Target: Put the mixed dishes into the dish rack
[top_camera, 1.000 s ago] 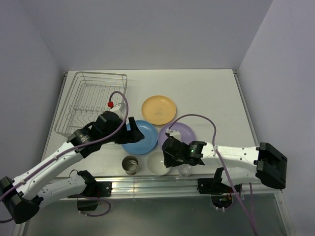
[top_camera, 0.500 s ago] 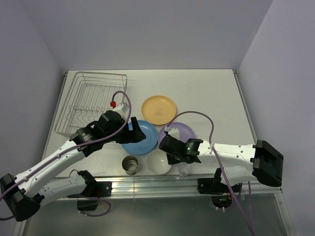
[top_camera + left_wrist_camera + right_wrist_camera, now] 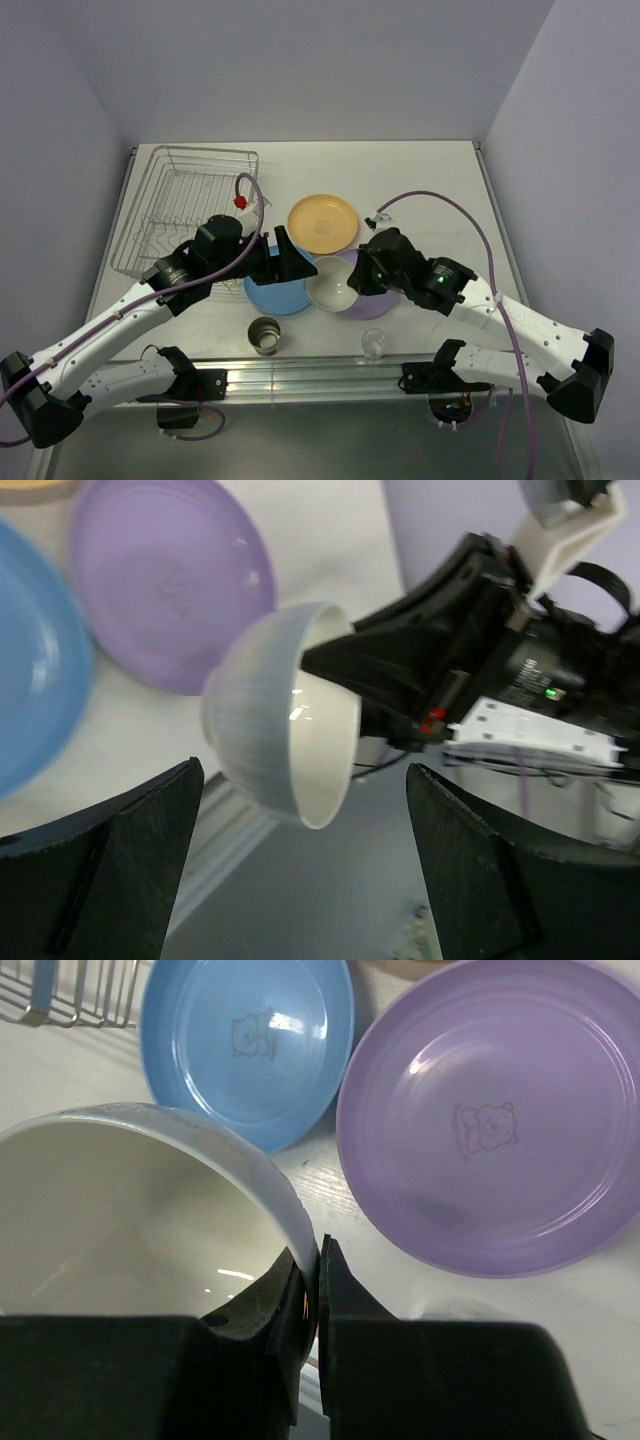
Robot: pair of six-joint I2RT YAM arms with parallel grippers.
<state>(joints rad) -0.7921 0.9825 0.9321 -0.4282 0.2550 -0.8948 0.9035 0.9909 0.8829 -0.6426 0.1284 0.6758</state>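
My right gripper [image 3: 357, 279] is shut on the rim of the white bowl [image 3: 333, 286] and holds it above the table, between the blue plate [image 3: 268, 295] and the purple plate [image 3: 378, 304]. In the right wrist view the fingers pinch the bowl's rim [image 3: 300, 1230]. My left gripper [image 3: 293, 262] is open and empty, facing the bowl [image 3: 275, 720], which hangs between its fingertips [image 3: 150, 810] without touching. The yellow-orange plate [image 3: 322, 222], metal cup [image 3: 265, 335] and clear glass [image 3: 374, 344] rest on the table. The dish rack [image 3: 187, 208] stands at the back left.
The blue plate [image 3: 250, 1040] and purple plate [image 3: 490, 1110] lie flat under the bowl. A corner of the rack [image 3: 70, 990] shows in the right wrist view. A metal rail [image 3: 320, 375] runs along the table's front edge.
My right gripper has lifted the white bowl from the table's front edge and carried it back toward the middle. My left gripper has swung right to face the bowl.
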